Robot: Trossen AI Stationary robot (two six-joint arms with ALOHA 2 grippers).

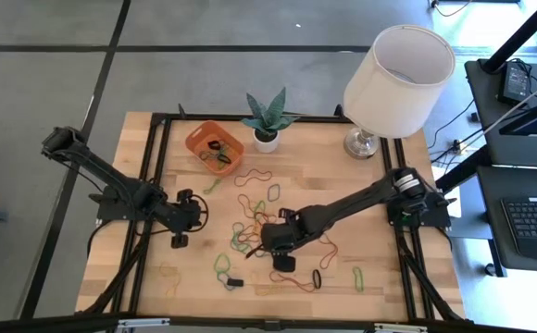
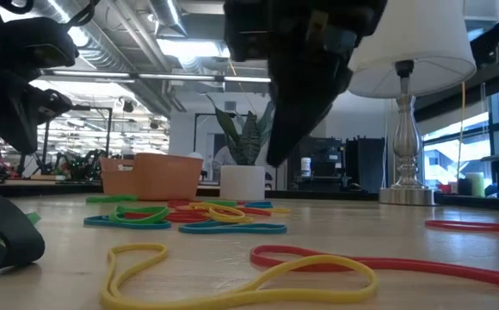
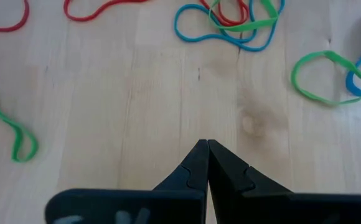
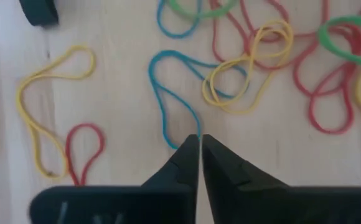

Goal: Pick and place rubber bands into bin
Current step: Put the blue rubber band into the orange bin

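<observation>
Many rubber bands (image 1: 250, 227) in red, yellow, blue and green lie loose on the wooden table (image 1: 380, 277). A few more lie inside the orange bin (image 1: 215, 146) at the far left. My right gripper (image 4: 200, 138) hangs above the middle of the scatter (image 1: 270, 248), pointing steeply down. Its fingers are shut to a thin slit just over one end of a blue band (image 4: 168, 93), and in the low view its tip (image 2: 277, 159) is clear of the table. My left gripper (image 3: 206, 144) is shut over bare wood at the left (image 1: 180, 236), with nothing between its fingers.
A small plant in a white pot (image 1: 267, 125) stands beside the bin, and a lamp (image 1: 393, 79) stands at the far right corner. A black band (image 1: 234, 281) lies near the front edge. Bare wood lies around my left gripper.
</observation>
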